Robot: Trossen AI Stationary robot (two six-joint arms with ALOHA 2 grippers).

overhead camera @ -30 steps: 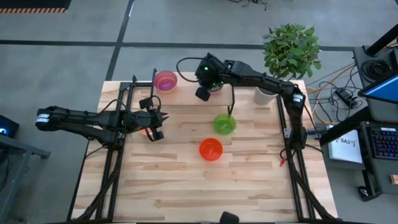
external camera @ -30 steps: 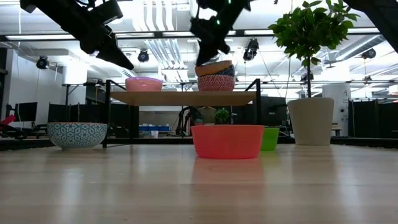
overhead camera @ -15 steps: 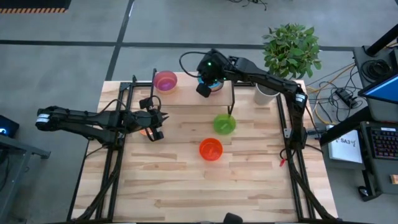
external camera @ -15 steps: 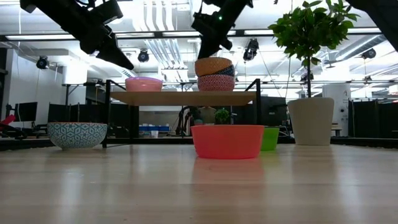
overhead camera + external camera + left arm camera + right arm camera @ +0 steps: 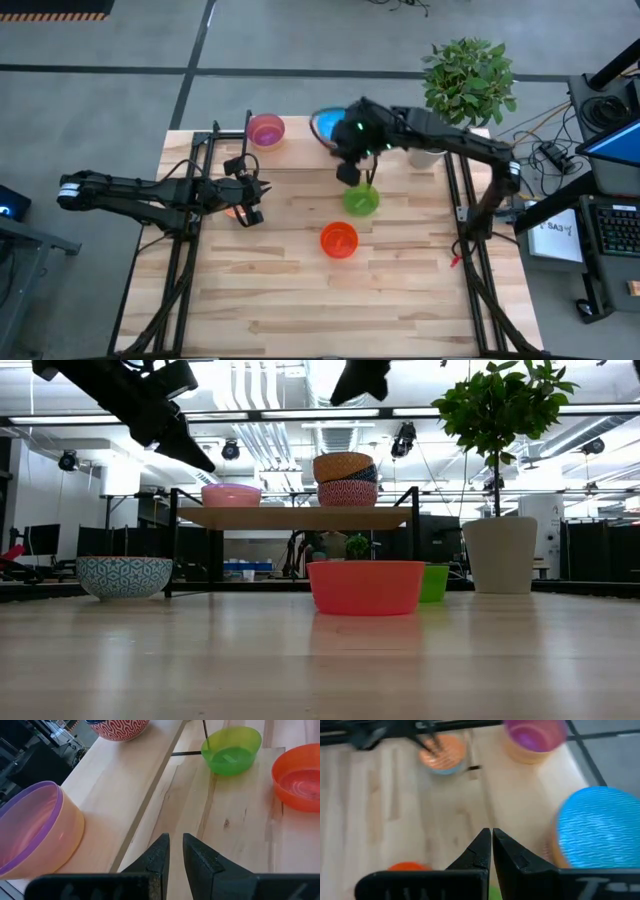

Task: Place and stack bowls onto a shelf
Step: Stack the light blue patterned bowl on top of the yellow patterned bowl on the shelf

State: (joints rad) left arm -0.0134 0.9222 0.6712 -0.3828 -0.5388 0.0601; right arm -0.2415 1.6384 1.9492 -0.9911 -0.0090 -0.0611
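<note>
1. Back from the stack comes the right gripper (image 5: 347,172), jaws shut, empty.
2. Left gripper (image 5: 251,213) hovers, fingers nearly closed, empty.
3. Purple bowl (image 5: 266,129) sits on the shelf (image 5: 300,517).
4. Blue-lined bowl (image 5: 328,124) tops the shelf's stack.

The light wooden bench (image 5: 300,300) stands on a grey floor (image 5: 100,90). A potted plant (image 5: 468,78) occupies its far corner. Ceiling pipes (image 5: 255,390) run overhead.
</note>
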